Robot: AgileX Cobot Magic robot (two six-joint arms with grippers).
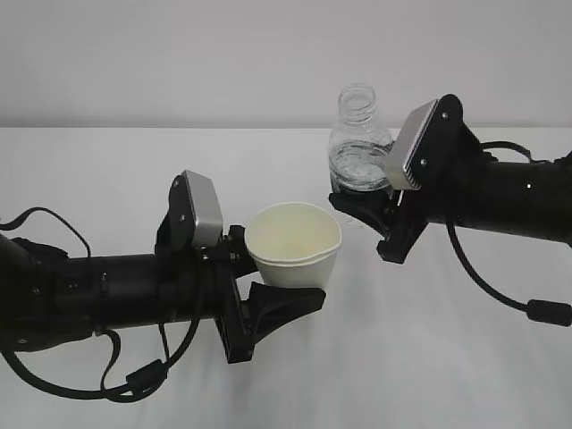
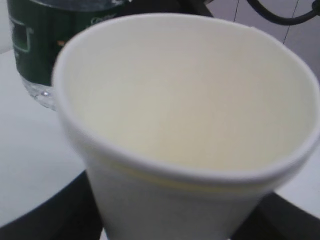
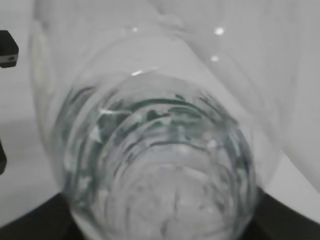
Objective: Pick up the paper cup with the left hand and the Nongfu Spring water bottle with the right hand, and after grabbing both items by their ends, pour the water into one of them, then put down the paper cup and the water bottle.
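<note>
white table [image 1: 465, 357], empty paper cup [image 1: 295, 246], uncapped bottle [image 1: 359, 143]

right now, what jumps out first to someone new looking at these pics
Two black arms meet over a white table, each holding a vessel off it. The left gripper clasps an off-white paper cup at centre; up and to the right, the right gripper holds a clear uncapped water bottle upright.
</note>
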